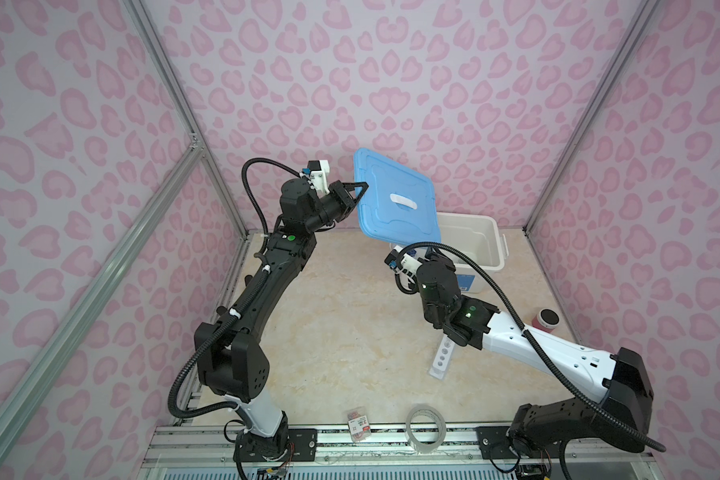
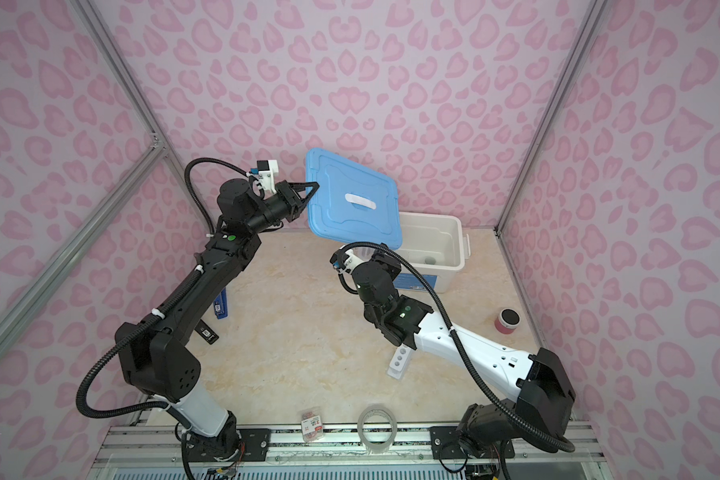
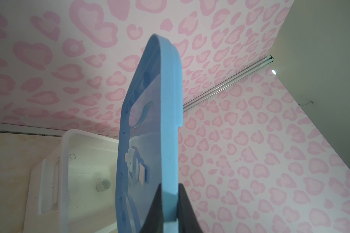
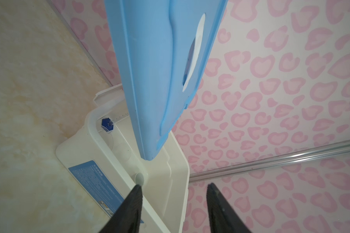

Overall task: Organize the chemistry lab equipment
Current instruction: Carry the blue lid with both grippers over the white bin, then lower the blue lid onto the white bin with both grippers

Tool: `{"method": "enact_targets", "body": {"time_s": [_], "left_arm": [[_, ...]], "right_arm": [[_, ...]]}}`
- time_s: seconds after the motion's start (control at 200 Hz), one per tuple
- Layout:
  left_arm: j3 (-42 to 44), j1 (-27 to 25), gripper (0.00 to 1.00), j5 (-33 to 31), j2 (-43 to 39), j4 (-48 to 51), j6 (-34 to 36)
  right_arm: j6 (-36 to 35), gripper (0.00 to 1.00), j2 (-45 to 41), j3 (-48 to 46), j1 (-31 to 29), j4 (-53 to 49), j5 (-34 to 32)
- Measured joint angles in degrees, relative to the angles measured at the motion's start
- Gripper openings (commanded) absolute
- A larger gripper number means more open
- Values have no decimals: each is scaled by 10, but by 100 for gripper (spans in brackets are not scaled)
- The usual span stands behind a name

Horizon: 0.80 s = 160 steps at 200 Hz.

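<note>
the white six-hole rack [image 1: 441, 358] [image 2: 399, 362] lies flat on the table [image 1: 341, 324] [image 2: 300, 332], right of the middle. its far end is hidden under the right arm, and no tubes show in the holes that can be seen. the small white cup [image 2: 430, 260] [image 3: 103, 184] [image 4: 139, 178] sits on the floor of the white bin [image 1: 497, 245] [image 2: 461, 241] [image 3: 64, 161] [image 4: 93, 141], which stands at the far right of the table. the right wrist view also shows the blue-based cylinder [image 4: 107, 124] lying inside the bin, against a wall.

a blue lid [image 1: 395, 199] [image 2: 350, 199] [image 3: 150, 141] [image 4: 160, 60] hangs tilted above the bin's left part, with its low corner over the opening. whether that corner touches the rim cannot be told. the left gripper [image 1: 362, 187] [image 2: 313, 185] [image 3: 170, 187] pinches the lid's left edge, one finger on each face. the right gripper [image 4: 174, 185] has its fingers spread with nothing between them, and it sits just near of the bin's labelled near wall.

a red can [image 1: 547, 320] [image 2: 508, 321] with a dark top stands near the right wall. a clear tape roll [image 1: 425, 424] [image 2: 377, 428] and a small red-labelled packet [image 1: 359, 424] [image 2: 312, 424] lie at the table's near edge, between the two arm bases.
</note>
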State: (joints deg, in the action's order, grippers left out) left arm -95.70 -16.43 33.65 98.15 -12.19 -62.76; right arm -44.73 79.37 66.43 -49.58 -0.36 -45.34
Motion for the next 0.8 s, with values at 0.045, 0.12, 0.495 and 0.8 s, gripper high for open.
{"method": "enact_targets", "body": {"time_s": [0.045, 0.12, 0.495, 0.8], "left_arm": [[-10, 1, 4, 7, 7, -3, -6], [-26, 2, 4, 19, 14, -14, -13], [-42, 12, 4, 64, 14, -55, -53], [-52, 10, 4, 105, 53, -119, -116]], "right_arm": [[28, 53, -10, 12, 16, -33, 15], [99, 56, -33, 43, 66, -89, 66], [433, 66, -83, 61, 447, -170, 572], [552, 71, 49, 90, 549, -85, 873]]}}
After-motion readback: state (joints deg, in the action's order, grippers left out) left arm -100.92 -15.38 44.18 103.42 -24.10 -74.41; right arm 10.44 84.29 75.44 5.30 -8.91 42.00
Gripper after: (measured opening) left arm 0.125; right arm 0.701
